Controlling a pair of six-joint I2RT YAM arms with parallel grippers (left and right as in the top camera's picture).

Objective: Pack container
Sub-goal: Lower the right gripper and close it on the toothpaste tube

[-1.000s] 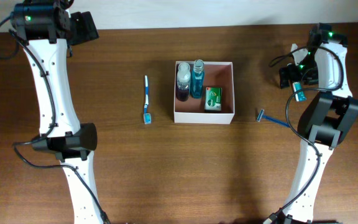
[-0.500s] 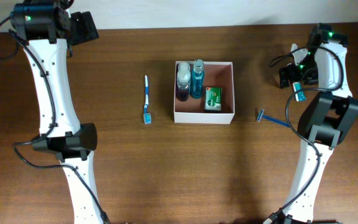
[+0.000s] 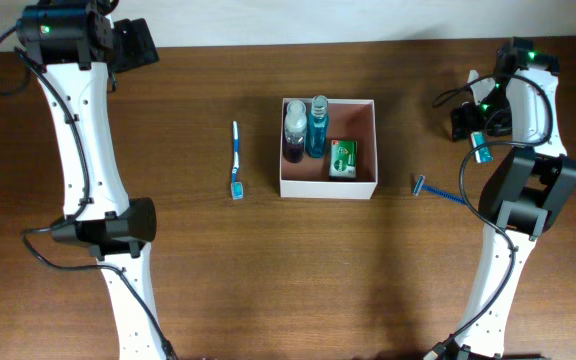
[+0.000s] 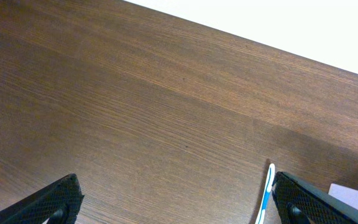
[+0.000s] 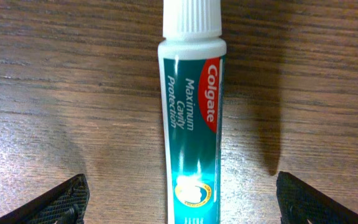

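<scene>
The container [image 3: 362, 124], a square white-walled box with a pinkish-brown inside, sits mid-table. It holds a purple bottle [image 3: 294, 136], a blue bottle [image 3: 318, 128] and a green box [image 3: 343, 158]. A green Colgate toothpaste tube [image 5: 191, 112] lies on the wood at the far right, its white cap pointing away. My right gripper [image 5: 182, 205] is open just above it, one finger [image 5: 55, 202] on each side with wide gaps. At the back left my left gripper [image 4: 182, 205] is open over bare wood, and the blue-white toothbrush [image 4: 266, 196] lies on the table well below and away from its right finger [image 4: 316, 199].
A blue razor [image 3: 436, 190] lies on the table right of the container, below the toothpaste [image 3: 482, 152]. The toothbrush [image 3: 236, 160] lies left of the container. The table's far edge meets a white wall [image 4: 328, 25]. Both arm bases stand along the near side.
</scene>
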